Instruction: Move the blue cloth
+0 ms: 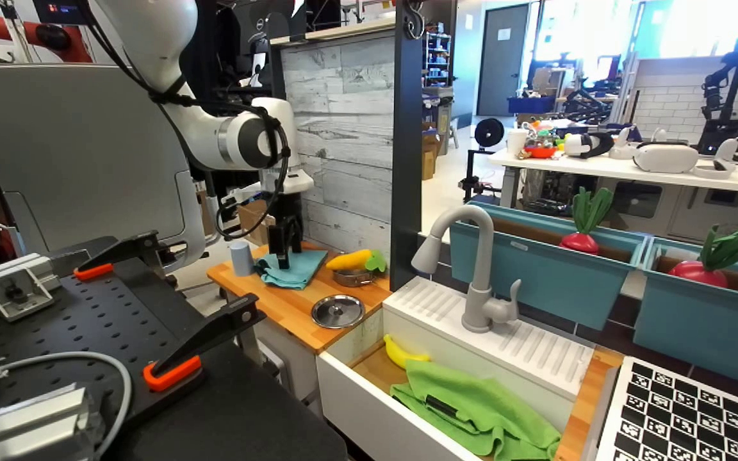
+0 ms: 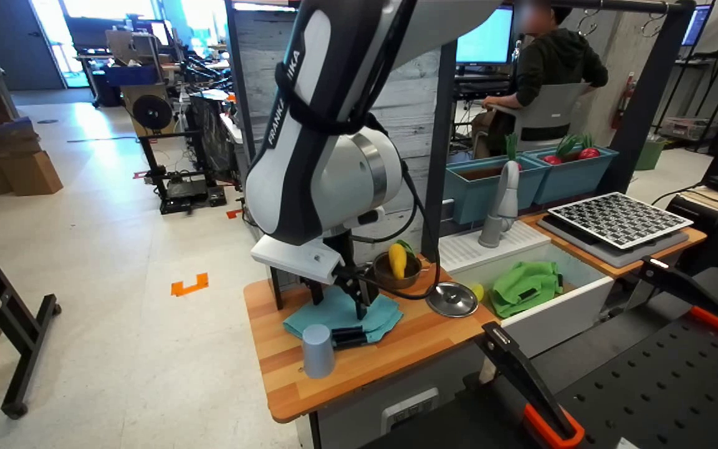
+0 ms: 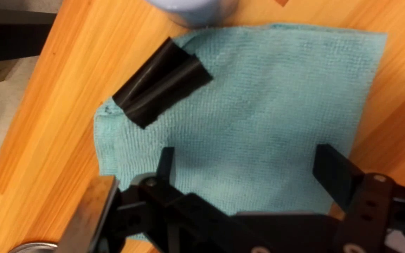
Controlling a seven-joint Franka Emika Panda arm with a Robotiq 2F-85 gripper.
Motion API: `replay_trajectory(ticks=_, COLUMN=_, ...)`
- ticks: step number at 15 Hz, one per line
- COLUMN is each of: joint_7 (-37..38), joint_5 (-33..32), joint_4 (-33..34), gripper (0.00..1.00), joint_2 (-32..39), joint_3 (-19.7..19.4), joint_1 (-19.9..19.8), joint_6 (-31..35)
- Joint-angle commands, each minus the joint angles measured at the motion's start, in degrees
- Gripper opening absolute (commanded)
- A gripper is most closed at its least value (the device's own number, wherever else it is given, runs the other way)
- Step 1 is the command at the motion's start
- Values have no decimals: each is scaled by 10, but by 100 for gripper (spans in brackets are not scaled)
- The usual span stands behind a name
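Observation:
The blue cloth lies folded and mostly flat on the wooden counter; it shows in both exterior views and fills the middle of the wrist view. Black tape-like strips cover one corner of it. My gripper is open, its two fingers wide apart with only cloth surface seen between them. In both exterior views the gripper points down over the cloth, fingertips at or just above it; I cannot tell whether they touch. Nothing is held.
A grey-blue cup stands right beside the cloth's edge. A small pot with a yellow toy vegetable and a metal lid are nearby. The sink holds a green cloth and a banana. A wood-panel wall rises behind.

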Motion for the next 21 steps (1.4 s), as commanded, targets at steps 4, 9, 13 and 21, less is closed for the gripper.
replay_trajectory(ticks=4, joint_7=2, joint_5=-12, joint_4=79, gripper=100, joint_2=61, joint_3=0, joint_1=-6, joint_6=-21)
replay_trajectory(ticks=9, joint_7=11, joint_5=-12, joint_4=69, gripper=100, joint_2=68, joint_3=-4, joint_1=2, joint_6=7)
replay_trajectory(ticks=13, joint_7=18, joint_5=-8, joint_4=46, gripper=100, joint_2=64, joint_3=-4, joint_1=3, joint_6=21)
replay_trajectory(ticks=21, joint_7=16, joint_5=5, joint_4=-31, gripper=100, joint_2=32, joint_3=1, joint_1=-13, joint_6=62)
